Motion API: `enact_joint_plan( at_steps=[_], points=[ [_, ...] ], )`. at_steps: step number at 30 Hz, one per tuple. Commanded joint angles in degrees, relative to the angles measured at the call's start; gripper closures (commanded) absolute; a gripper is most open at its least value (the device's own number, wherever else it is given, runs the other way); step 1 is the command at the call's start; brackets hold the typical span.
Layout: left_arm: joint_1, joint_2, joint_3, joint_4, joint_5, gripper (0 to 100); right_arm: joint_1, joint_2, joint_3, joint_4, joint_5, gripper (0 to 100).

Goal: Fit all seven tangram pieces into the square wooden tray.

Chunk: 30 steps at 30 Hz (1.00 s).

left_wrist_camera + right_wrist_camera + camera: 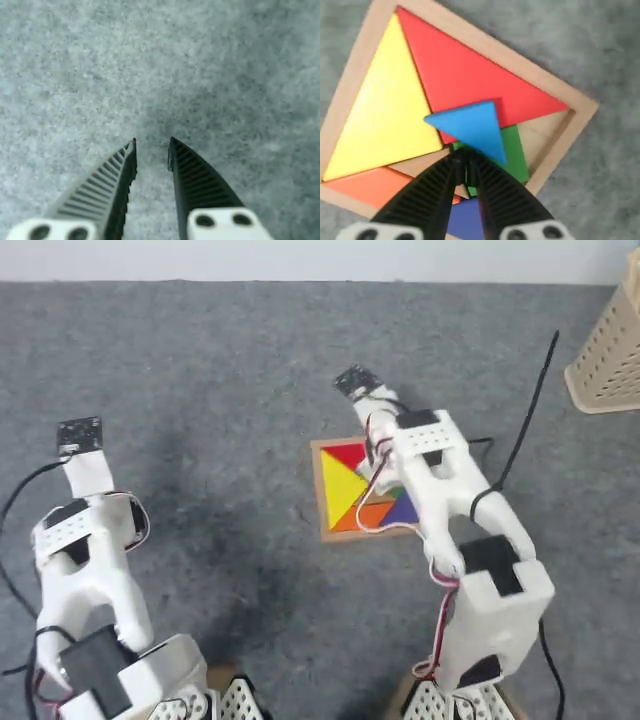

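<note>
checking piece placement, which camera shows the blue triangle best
The right wrist view: the blue triangle faces the camera, lying over the red piece and green piece in the wooden tray. In the high view the right arm crosses that part of the tray. The left wrist view looks at grey carpet.

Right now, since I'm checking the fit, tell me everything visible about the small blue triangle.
The small blue triangle, flat with a smooth painted-wood look, is unseated: it sits above the square wooden tray, overlapping the large red triangle and the green piece, one edge just beyond the tips of the right pincer.
</note>
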<state>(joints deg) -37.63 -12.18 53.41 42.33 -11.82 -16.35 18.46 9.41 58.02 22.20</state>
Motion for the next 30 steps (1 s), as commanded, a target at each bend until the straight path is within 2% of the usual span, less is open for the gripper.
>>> enact_joint_plan(
  at_steps=[1,8,10,20,30],
  points=[
    [0.35,-0.09,0.13,-1.14,-0.53,90,2.42,0.57,-8.7,2.33,0.53,99.3],
    [0.35,-0.09,0.13,-1.14,-0.53,90,1.98,4.18,-22.77,10.07,-0.35,99.3],
    [0.35,-0.09,0.13,-1.14,-0.53,90,1.19,5.05,-25.58,11.21,-2.81,99.3],
    [0.35,-0.09,0.13,-1.14,-0.53,90,-7.87,9.01,-26.37,12.97,-5.19,99.3],
    [0.35,-0.09,0.13,-1.14,-0.53,90,-2.77,13.05,-26.46,12.97,-5.01,99.3]
  ],
)
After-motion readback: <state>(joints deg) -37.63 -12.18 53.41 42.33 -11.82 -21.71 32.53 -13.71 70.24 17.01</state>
